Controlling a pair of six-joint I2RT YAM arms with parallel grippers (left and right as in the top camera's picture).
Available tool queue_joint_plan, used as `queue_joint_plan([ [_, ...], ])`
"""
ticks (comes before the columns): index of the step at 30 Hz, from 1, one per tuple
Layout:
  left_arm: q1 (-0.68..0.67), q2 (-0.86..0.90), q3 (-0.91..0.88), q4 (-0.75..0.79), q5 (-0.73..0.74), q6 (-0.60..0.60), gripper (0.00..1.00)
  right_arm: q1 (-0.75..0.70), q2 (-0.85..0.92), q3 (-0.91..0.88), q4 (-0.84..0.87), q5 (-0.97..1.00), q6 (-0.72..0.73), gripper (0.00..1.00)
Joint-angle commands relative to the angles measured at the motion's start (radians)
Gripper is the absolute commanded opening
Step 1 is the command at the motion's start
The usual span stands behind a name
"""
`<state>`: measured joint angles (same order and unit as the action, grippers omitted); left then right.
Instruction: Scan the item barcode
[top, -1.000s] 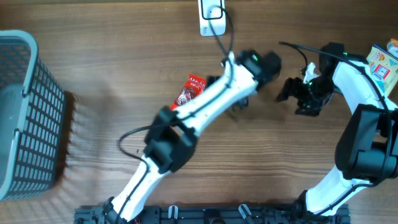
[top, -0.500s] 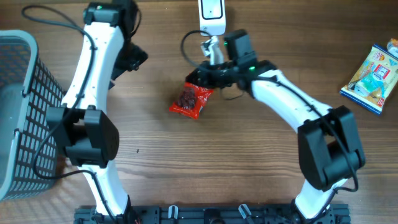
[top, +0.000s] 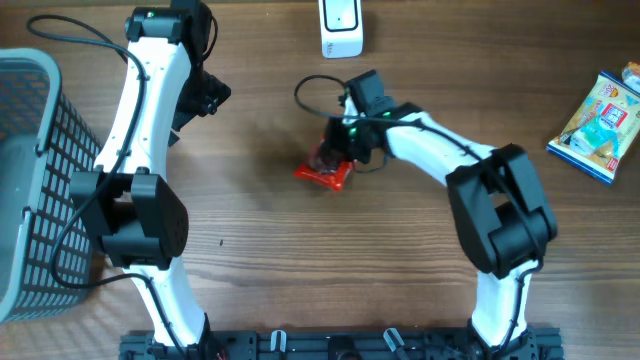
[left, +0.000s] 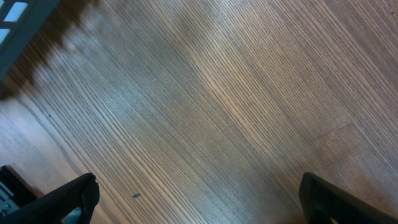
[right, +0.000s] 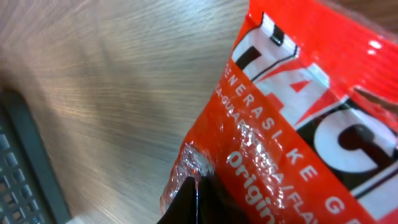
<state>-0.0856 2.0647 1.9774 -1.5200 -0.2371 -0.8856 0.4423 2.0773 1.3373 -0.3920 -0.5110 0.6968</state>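
**Right claw clamped on red packet**

The right gripper (top: 338, 152) is pinched together on an edge of the red snack packet (top: 326, 173), which spreads out just beyond its tips. The left gripper (top: 205, 95) stands wide apart over the table (top: 400, 260). The grey basket (top: 40, 180) sits well off to its side, contents unclear.

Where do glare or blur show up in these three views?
Right wrist: the red packet fills much of the frame, with white glare spots on its foil; the table beyond it is soft. Left wrist: wood grain crisp at centre, top-left corner smeared. Overhead: evenly lit, sharp except for blur at the right gripper and red packet.
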Motion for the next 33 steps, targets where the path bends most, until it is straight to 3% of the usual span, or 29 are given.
queue_joint_plan([
  [1, -0.001, -0.003, -0.01, 0.002, 0.002, -0.013, 1.0, -0.072, -0.088, 0.002, -0.055, -0.154, -0.135, 0.04],
  [6, -0.001, -0.003, -0.01, 0.002, 0.002, -0.013, 1.0, -0.155, -0.15, -0.01, -0.237, -0.154, -0.237, 0.04],
  [11, -0.001, -0.003, -0.01, 0.002, 0.002, -0.013, 1.0, -0.14, -0.149, -0.178, 0.102, -0.316, -0.175, 0.04],
  [14, -0.001, -0.003, -0.01, 0.002, 0.002, -0.013, 1.0, -0.142, -0.134, -0.218, 0.11, -0.217, -0.166, 0.04],
  [17, -0.001, -0.003, -0.01, 0.002, 0.002, -0.013, 1.0, -0.176, -0.118, -0.235, -0.011, 0.016, -0.119, 0.04],
  [23, -0.001, -0.003, -0.01, 0.002, 0.002, -0.013, 1.0, -0.232, -0.309, -0.096, -0.297, 0.035, -0.295, 0.05],
  [24, -0.001, -0.003, -0.01, 0.002, 0.002, -0.013, 1.0, -0.232, -0.345, -0.085, -0.309, 0.057, -0.305, 0.15],
  [25, -0.001, -0.003, -0.01, 0.002, 0.002, -0.013, 1.0, -0.232, -0.399, -0.085, -0.306, 0.126, -0.301, 0.64],
  [26, -0.001, -0.003, -0.01, 0.002, 0.002, -0.013, 1.0, -0.232, -0.406, -0.085, -0.303, 0.151, -0.301, 0.98],
  [33, -0.001, -0.003, -0.01, 0.002, 0.002, -0.013, 1.0, -0.234, -0.168, -0.087, -0.275, 0.146, -0.2, 1.0],
])
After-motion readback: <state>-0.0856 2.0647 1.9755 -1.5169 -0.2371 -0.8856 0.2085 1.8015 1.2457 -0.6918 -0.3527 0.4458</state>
